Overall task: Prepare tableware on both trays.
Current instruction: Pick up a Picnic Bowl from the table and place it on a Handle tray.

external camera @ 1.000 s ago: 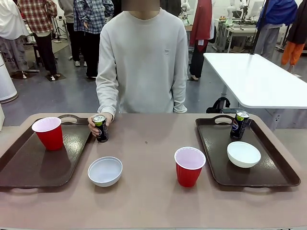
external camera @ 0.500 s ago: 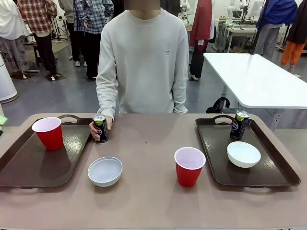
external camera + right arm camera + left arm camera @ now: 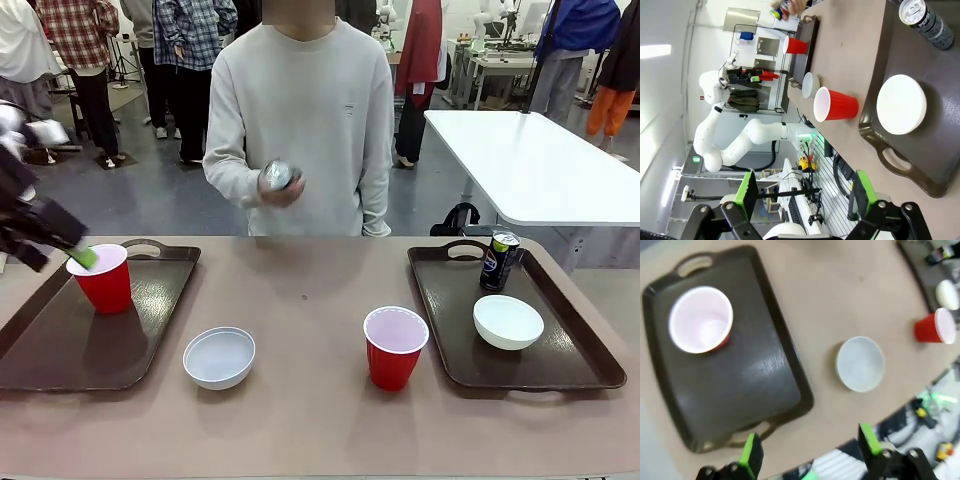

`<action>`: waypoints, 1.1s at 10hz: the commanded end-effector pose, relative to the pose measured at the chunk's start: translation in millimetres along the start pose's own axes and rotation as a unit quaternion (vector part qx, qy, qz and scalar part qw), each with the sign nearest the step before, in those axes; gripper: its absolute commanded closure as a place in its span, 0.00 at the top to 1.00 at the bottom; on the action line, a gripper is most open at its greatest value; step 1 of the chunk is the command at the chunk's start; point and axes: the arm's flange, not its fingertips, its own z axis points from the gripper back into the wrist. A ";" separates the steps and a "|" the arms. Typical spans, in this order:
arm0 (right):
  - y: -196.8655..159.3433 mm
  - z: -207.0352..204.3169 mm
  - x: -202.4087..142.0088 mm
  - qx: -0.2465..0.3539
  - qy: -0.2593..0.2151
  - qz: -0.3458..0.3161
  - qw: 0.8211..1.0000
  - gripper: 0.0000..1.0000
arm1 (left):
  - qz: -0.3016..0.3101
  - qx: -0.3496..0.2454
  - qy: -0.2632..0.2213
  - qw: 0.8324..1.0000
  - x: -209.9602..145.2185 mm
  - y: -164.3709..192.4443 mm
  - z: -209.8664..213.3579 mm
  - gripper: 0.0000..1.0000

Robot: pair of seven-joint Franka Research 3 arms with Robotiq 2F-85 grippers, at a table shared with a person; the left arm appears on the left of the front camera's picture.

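Person [image 3: 300,110] has lifted the slim dark drink can [image 3: 276,175] off the surface [image 3: 300,285] to chest height, upper centre. My left hand [image 3: 809,452] has swung in at frame left, wide open and empty, one pad near the red plastic cup [image 3: 100,280] on the left dark brown tray [image 3: 50,350]. Right hand [image 3: 805,195] is open, empty. Small round white bowl [image 3: 219,357] and second red cup [image 3: 394,347] stand outside the rims, so I judge both sets incomplete. Mid-surface is free for reaching.

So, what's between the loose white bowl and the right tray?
One red cup, upright on the bare table, between the bowl and the tray; the front view shows it.
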 end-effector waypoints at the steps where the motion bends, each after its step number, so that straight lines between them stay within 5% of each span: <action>1: 2.0 -1.7 -2.6 0.005 -0.002 -0.003 1.000 1.00 | 0.012 0.069 0.054 0.996 27.5 -34.0 -47.0 1.00; 5: 2.0 -1.7 -2.6 0.005 -0.002 -0.003 1.000 1.00 | -0.009 0.130 0.020 0.991 66.3 -92.5 -117.4 1.00; 6: 2.0 -1.7 -2.6 0.005 -0.002 -0.003 1.000 1.00 | -0.038 0.087 0.019 0.995 57.2 -91.8 -117.9 1.00; 11: 2.0 -1.7 -2.6 0.005 -0.002 -0.003 1.000 1.00 | -0.018 0.116 0.028 0.993 51.0 -91.8 -108.1 1.00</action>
